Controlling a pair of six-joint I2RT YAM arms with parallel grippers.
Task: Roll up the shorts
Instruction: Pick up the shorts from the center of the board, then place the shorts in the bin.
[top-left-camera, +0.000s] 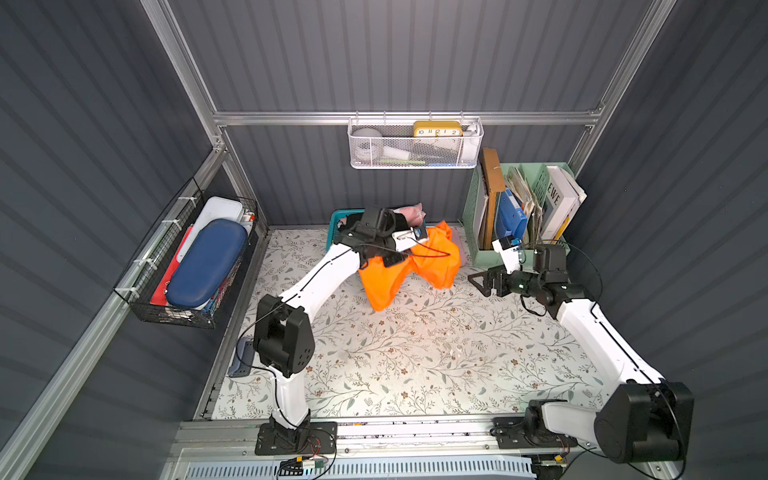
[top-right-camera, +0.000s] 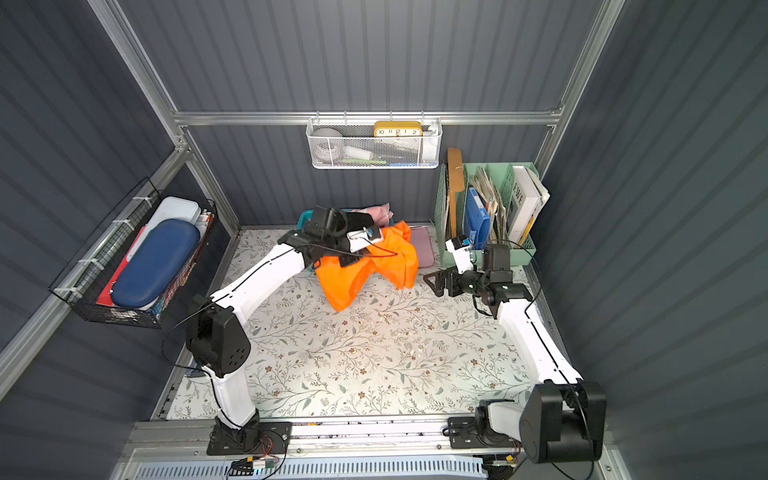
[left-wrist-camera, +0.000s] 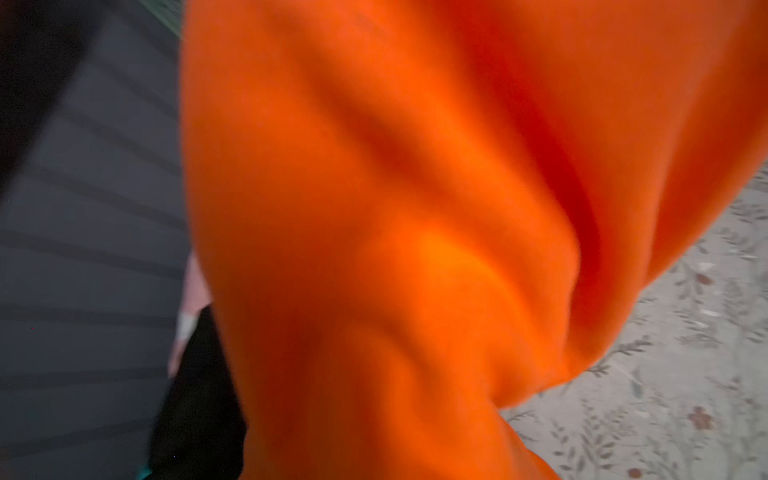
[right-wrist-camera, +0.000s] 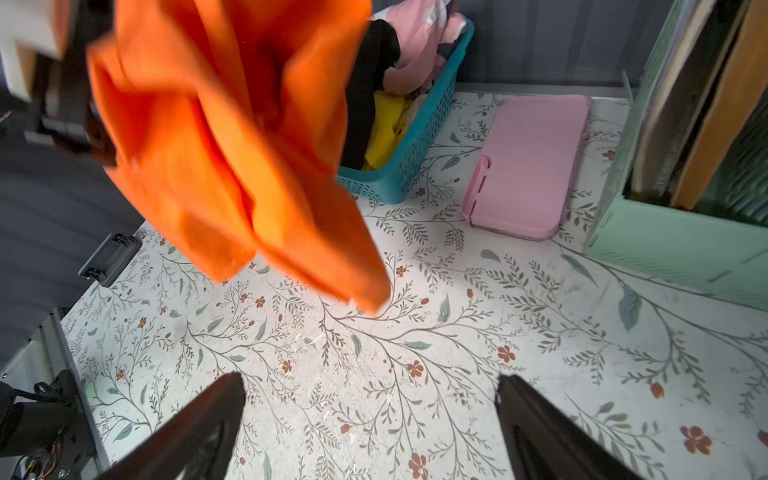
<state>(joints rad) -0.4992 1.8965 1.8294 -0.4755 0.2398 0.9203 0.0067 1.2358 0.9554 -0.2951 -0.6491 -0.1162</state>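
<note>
Aloft near twelve o'clock, the left gripper (top-left-camera: 392, 259) pinches the orange shorts (top-left-camera: 382, 286), which dangle above the table (top-left-camera: 415, 365). Behind them the teal basket (right-wrist-camera: 419, 137) holds black shorts (right-wrist-camera: 370, 83), yellow cloth (right-wrist-camera: 386, 133) and pink cloth (right-wrist-camera: 419, 41). At three o'clock the right gripper (right-wrist-camera: 370, 382) stands wide apart, empty.

Orange shorts (top-left-camera: 382, 286) (top-right-camera: 349, 282) (left-wrist-camera: 374, 208) (right-wrist-camera: 216, 145): bright orange, thin, plain. All bunched up, lots of folds, not rolled. Hang in air over flowery table (right-wrist-camera: 457, 353), near back. One long floppy end points down. Blurry in both wrist views.

Black shorts (right-wrist-camera: 365, 83) (left-wrist-camera: 195, 395): dark, soft, crumpled. Sit in blue-green basket (right-wrist-camera: 415, 153) at back of table. Partly hidden behind orange shorts. Not rolled.
</note>
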